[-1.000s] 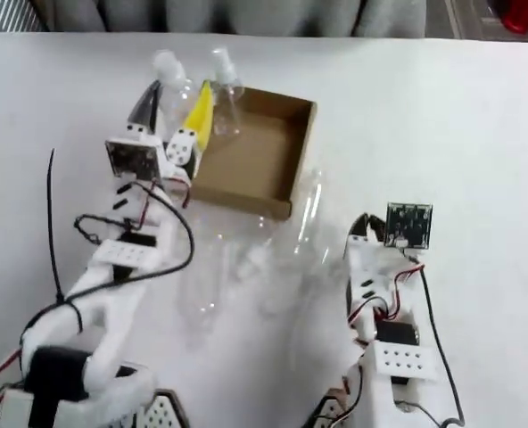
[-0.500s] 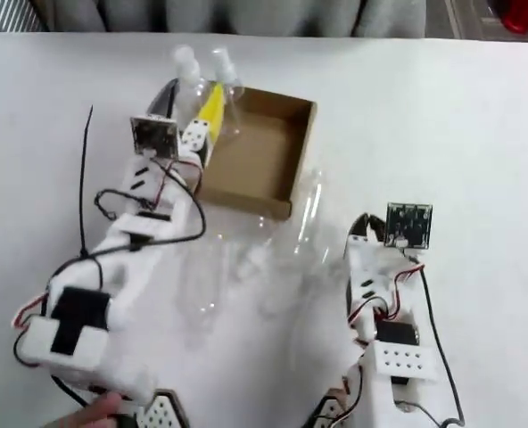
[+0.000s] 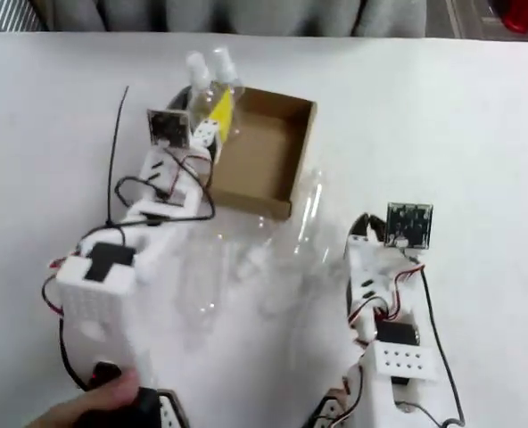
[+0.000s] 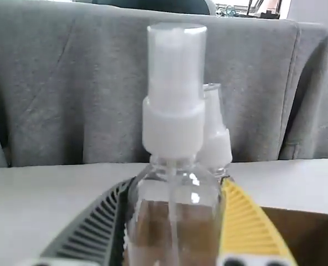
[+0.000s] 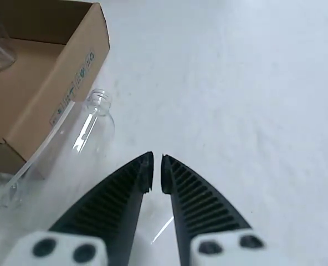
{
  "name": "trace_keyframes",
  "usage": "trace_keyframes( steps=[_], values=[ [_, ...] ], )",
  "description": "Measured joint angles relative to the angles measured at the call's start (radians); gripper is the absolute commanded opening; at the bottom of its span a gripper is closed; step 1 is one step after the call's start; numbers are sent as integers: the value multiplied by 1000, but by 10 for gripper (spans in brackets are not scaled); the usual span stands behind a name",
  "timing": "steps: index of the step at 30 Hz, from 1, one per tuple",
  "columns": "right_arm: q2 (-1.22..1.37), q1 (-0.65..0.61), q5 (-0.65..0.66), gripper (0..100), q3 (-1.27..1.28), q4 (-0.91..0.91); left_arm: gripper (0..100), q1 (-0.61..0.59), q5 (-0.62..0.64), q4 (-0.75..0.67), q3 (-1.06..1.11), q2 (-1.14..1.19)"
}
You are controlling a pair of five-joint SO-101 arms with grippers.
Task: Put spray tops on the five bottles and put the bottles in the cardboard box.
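Nearest, the right tool (image 5: 156, 166) has its black ribbed fingers pinched to a sliver on nothing above the white counter (image 5: 252, 83). Just beyond it, a clear uncapped bottle (image 5: 97, 119) with a bare threaded neck lies just beside the brown cardboard box (image 5: 70, 83). Farther on, by the box's far left corner, the left tool (image 4: 178, 191) — one ribbed grey finger, one yellow — clasps an upright clear spray-topped bottle (image 4: 174, 111), with a second capped bottle (image 4: 216, 141) just behind.
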Motion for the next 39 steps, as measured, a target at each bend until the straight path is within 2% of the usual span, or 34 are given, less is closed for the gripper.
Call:
trace_keyframes(
  steps=[6, 39],
  values=[
    [0, 0, 0, 16, 0, 0, 21, 0, 5, -68, -6, 63],
    [0, 0, 0, 16, 11, 0, 24, 2, 5, -69, -6, 71]
  ],
)
